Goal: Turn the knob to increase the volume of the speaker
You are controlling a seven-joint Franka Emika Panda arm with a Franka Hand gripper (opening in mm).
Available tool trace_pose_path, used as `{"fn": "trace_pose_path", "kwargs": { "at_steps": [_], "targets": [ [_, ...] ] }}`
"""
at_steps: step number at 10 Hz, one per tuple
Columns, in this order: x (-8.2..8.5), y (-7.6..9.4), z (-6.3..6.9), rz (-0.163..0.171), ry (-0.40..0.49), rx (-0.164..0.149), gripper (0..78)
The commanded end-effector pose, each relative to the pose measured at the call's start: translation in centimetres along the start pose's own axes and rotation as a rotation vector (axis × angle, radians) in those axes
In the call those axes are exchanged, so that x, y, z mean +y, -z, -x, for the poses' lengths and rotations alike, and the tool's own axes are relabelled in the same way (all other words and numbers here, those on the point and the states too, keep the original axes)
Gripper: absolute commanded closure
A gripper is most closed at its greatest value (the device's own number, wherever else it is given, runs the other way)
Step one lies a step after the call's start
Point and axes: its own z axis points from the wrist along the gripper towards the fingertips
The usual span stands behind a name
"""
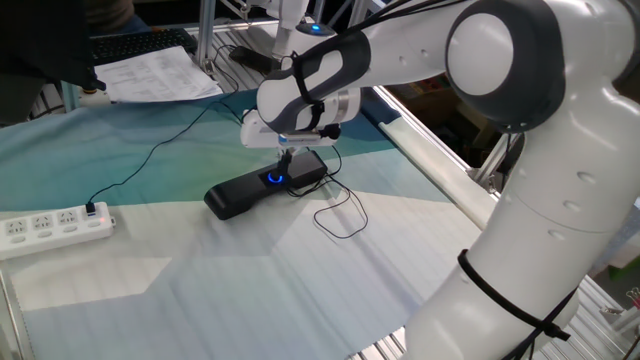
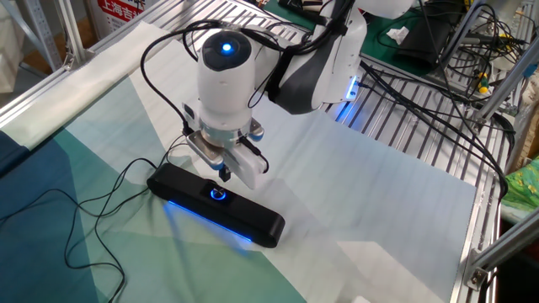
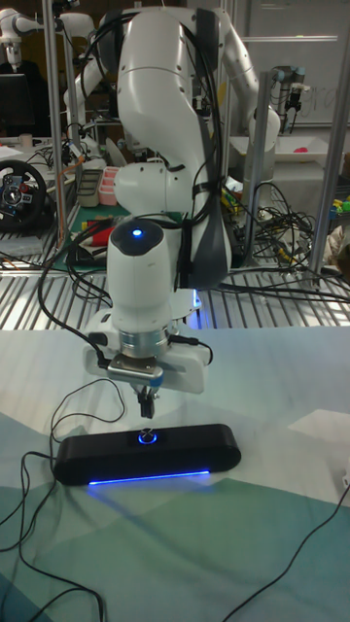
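So the speaker (image 2: 216, 204) is lying flat on the cloth-covered surface (image 2: 354, 210), a strip of blue light glowing along one long side, and the knob (image 3: 147, 437) sits on its top face a bit off-centre, ringed in blue. The robot's hand (image 3: 146, 400) hangs straight above the knob, fingers pointing down, and in the tall fixed view there's a clear sliver of air between the fingertips and the knob, so no contact. The fingers look pinched close together with nothing between them, but honestly they're tiny and dark and mostly tucked under the fat white wrist, so I can't tell exactly how wide the gap is. In one fixed view the hand covers part of the speaker's middle and the knob is just a blue dot (image 1: 275, 179). A thin black cable (image 1: 340, 212) loops off the speaker onto the cloth, and its far run is hard to follow. A white power strip (image 1: 50, 226) lies well apart near the surface edge, cut off by the frame.
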Motion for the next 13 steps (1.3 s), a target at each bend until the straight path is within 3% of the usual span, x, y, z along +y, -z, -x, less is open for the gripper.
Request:
{"fn": "trace_pose_path", "kwargs": {
  "at_steps": [1,4,5,13],
  "targets": [
    [0.33,-0.84,0.6,0.001,0.007,-0.01,77.6],
    [0.47,-1.08,0.86,0.0,0.018,-0.01,77.6],
    [0.51,-1.05,0.94,-0.001,0.023,-0.008,0.1],
    [0.51,-1.05,0.94,-0.001,0.023,-0.008,0.1]
  ]
}}
